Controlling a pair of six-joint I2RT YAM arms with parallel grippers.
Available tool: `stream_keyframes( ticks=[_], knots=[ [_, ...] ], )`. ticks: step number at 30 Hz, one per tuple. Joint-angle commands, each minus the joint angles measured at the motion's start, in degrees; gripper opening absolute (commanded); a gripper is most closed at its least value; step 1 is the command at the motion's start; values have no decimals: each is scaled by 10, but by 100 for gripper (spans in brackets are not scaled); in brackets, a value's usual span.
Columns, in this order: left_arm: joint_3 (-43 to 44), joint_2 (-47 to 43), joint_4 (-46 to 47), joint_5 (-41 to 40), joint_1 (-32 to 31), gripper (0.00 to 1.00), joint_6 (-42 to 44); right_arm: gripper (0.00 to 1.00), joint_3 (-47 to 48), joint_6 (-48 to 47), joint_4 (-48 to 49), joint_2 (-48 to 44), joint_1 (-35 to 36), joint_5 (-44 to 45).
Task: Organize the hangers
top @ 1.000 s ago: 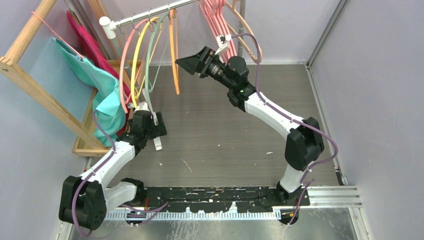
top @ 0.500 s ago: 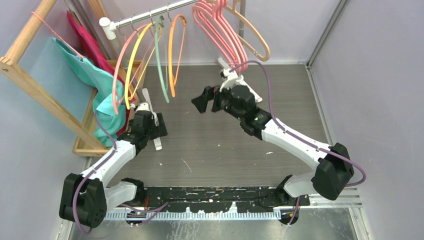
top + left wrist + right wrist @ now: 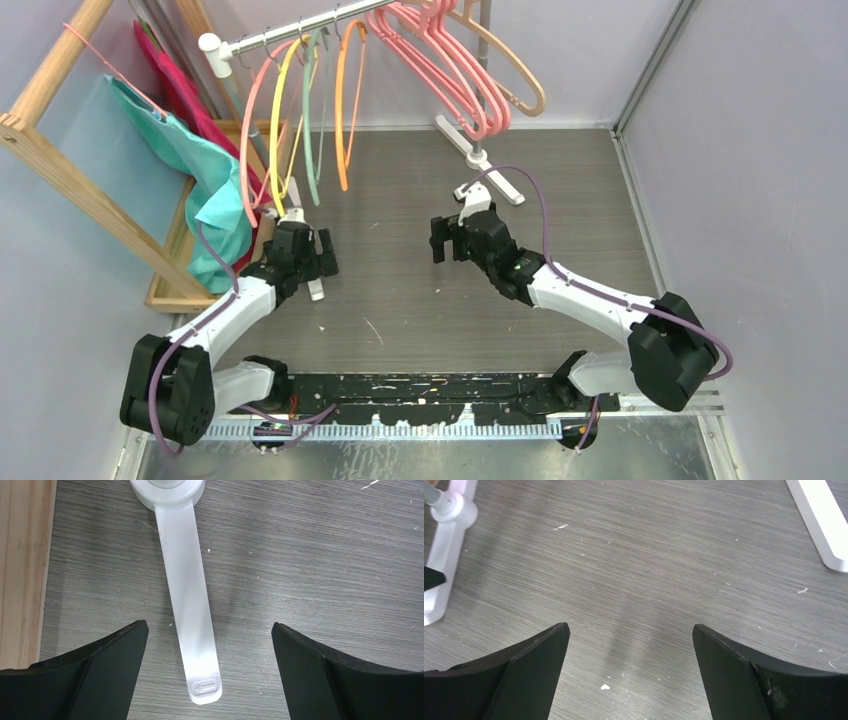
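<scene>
**Top external:** The hangers [image 3: 342, 120] hang in a row on a silver rail [image 3: 290, 30] at the far side of the grey table [image 3: 400, 290], well apart from both pincers. The thin pink, yellow, grey-green and orange ones dangle beyond the left gripper [image 3: 305, 258]. The thick pink hangers [image 3: 450, 75] and a beige hanger [image 3: 512, 72] hang beyond the right gripper [image 3: 437, 240]. Both pincers sit low over the table, facing each other across bare boards, and hold nothing. Teal cloth [image 3: 215, 190] drapes over a wooden frame [image 3: 60, 170] just outboard of the left gripper.

**Left wrist:** The left gripper [image 3: 208, 645] is spread wide, its black fingers [image 3: 100, 675] clear of everything. A white rack foot [image 3: 187, 580] runs on the table between them, its rounded tip nearest the pincer. A wooden board [image 3: 22, 570] lies past the left-hand finger.

**Right wrist:** The right gripper [image 3: 630, 630] gapes equally wide over bare table. One white rack foot [image 3: 446, 555] lies ahead beyond its left-hand finger, another white foot [image 3: 819, 520] ahead beyond its right-hand finger, neither touching the pincer.
</scene>
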Motion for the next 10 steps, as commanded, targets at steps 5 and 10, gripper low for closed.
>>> stream_keyframes(
  ticks=[5,10],
  knots=[
    [25,-4,9,-1,-4,98,-1,100,-29,-21,54,-18,0,49],
    [27,-1,8,-3,-4,98,-1,100,-21,-23,46,-10,0,64]
  ],
)
